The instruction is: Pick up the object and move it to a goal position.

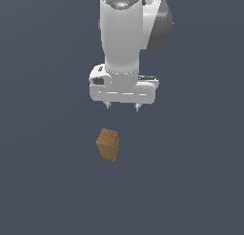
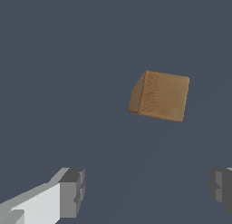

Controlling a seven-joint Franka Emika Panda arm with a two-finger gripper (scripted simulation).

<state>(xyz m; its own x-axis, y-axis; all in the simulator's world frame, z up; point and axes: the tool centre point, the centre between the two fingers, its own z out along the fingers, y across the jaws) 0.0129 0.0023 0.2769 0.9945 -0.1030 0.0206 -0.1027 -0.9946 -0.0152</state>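
Observation:
The object is a small tan-brown block point(image 1: 108, 144) standing on the dark grey floor, slightly taller than wide and turned at an angle. My white gripper point(image 1: 122, 106) hangs above it and a little toward the exterior view's right, apart from it, with its two short fingertips spread wide and nothing between them. In the wrist view the block point(image 2: 159, 96) lies ahead of the gripper point(image 2: 147, 191), outside the gap between the fingers; one grey finger pad point(image 2: 71, 192) and the other point(image 2: 221, 189) stand far apart.
The floor point(image 1: 47, 181) is a plain dark grey surface with no other objects or edges in view. No goal marker shows in either view.

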